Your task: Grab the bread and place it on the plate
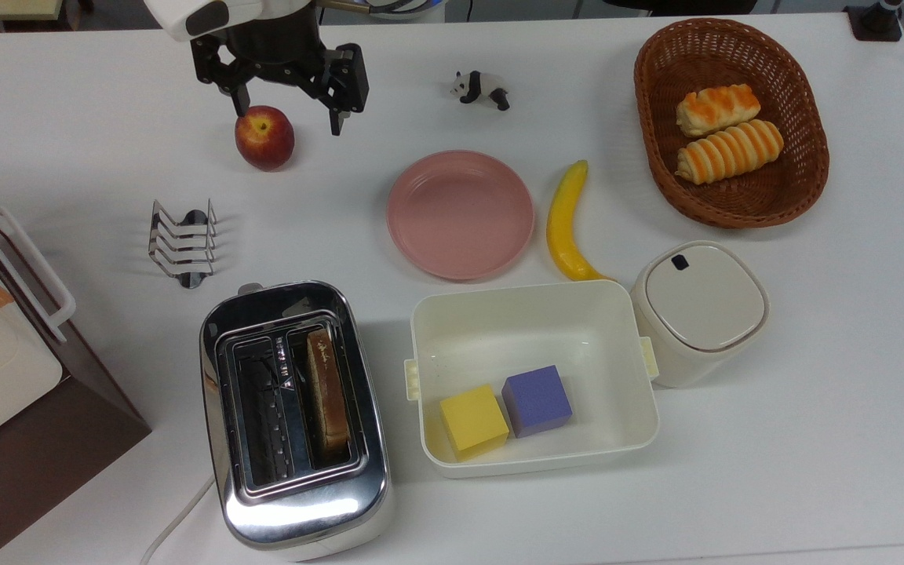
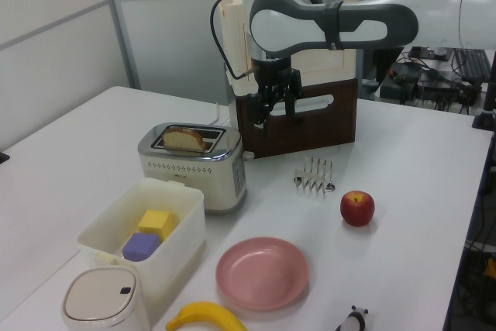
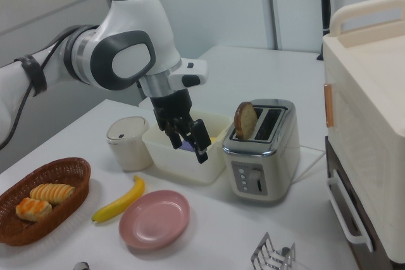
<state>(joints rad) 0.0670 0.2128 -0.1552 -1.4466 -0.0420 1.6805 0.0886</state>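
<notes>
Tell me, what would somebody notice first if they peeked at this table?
Probably the shiny toaster near the front edge in the top view, with the bread standing in one slot. Then the empty pink plate mid-table beside a yellow banana. The robot's open pincer hangs above a red apple at the back.

A big white table (image 1: 813,408) takes up most of the scene. In the left view, pale wall panels (image 2: 54,13) with a grey vertical frame (image 2: 120,21) stand behind it. At the left view's right, a desk with cables (image 2: 434,75) is seen.
</notes>
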